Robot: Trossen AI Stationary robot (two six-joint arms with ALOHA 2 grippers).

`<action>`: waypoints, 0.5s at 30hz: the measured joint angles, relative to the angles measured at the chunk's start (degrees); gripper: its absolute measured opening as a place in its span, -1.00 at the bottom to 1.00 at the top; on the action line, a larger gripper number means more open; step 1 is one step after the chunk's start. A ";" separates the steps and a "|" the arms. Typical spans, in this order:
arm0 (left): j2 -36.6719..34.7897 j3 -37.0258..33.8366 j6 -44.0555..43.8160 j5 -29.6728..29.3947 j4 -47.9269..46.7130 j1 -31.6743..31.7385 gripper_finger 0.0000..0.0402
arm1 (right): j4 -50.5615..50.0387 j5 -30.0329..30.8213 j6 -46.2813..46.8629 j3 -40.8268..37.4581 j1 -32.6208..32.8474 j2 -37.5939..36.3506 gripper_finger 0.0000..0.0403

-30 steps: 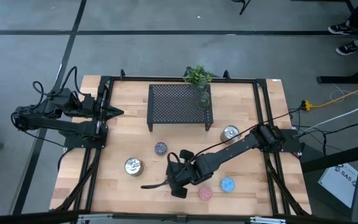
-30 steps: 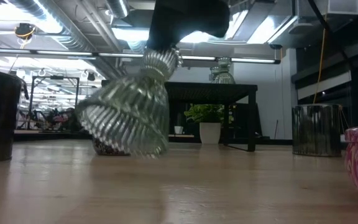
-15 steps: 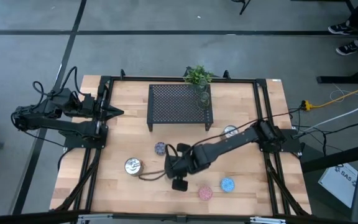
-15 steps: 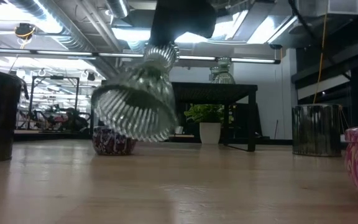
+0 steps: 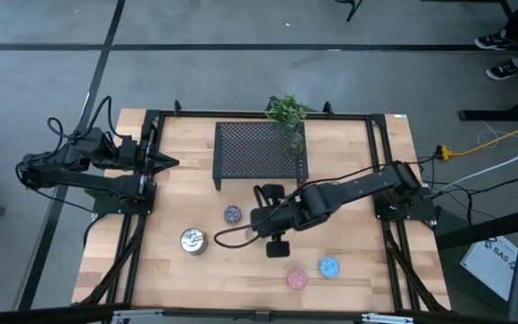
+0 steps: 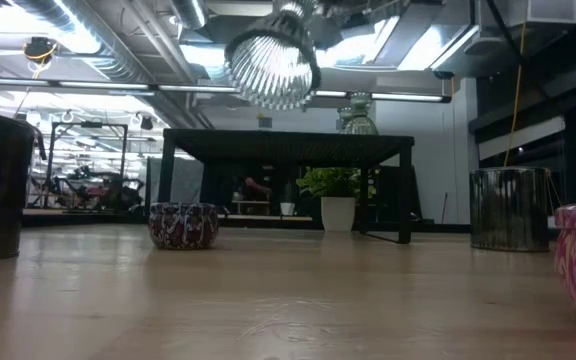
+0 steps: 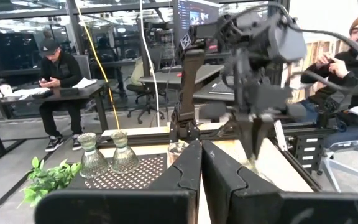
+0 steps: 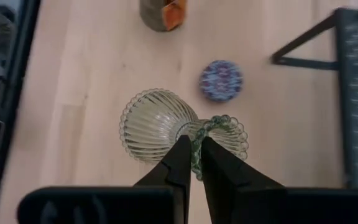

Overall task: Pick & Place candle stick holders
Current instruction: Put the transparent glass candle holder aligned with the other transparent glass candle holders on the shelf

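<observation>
above the middle of the surface [image 5: 178, 270], the right tool [image 8: 192, 163] pinches a ribbed glass holder [image 8: 160, 132] by its narrow neck, lifted and tipped on its side, near the purple holder [image 8: 220, 79] and the black mesh rack [image 5: 260, 151]. at the left edge, the left tool [image 5: 167, 163] waits, fingers [image 7: 229, 180] pressed together and empty.

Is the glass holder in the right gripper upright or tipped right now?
Tipped. The ribbed glass holder lies sideways in the right gripper, pinched at its neck; the low view shows its open mouth facing the camera, well off the table.
</observation>
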 joint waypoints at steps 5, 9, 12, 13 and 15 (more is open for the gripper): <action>0.00 0.00 0.00 0.01 0.01 0.01 -0.96 | -4.41 4.13 -3.76 0.00 -0.27 -3.06 -0.84; 0.01 0.00 0.02 0.01 0.01 -0.01 -0.97 | -9.11 7.88 -4.25 0.00 -0.92 -5.52 -0.84; 0.00 0.00 0.00 -0.01 -0.01 -0.01 -0.96 | -12.79 9.62 -3.89 0.00 -1.92 -7.55 -0.84; 0.02 0.00 0.02 -0.01 -0.01 -0.01 -0.96 | -13.74 10.05 -3.53 0.00 -2.35 -8.28 -0.84; 0.00 0.00 0.02 0.00 0.00 0.01 -0.96 | -15.66 10.81 -2.31 0.00 -3.27 -9.65 -0.84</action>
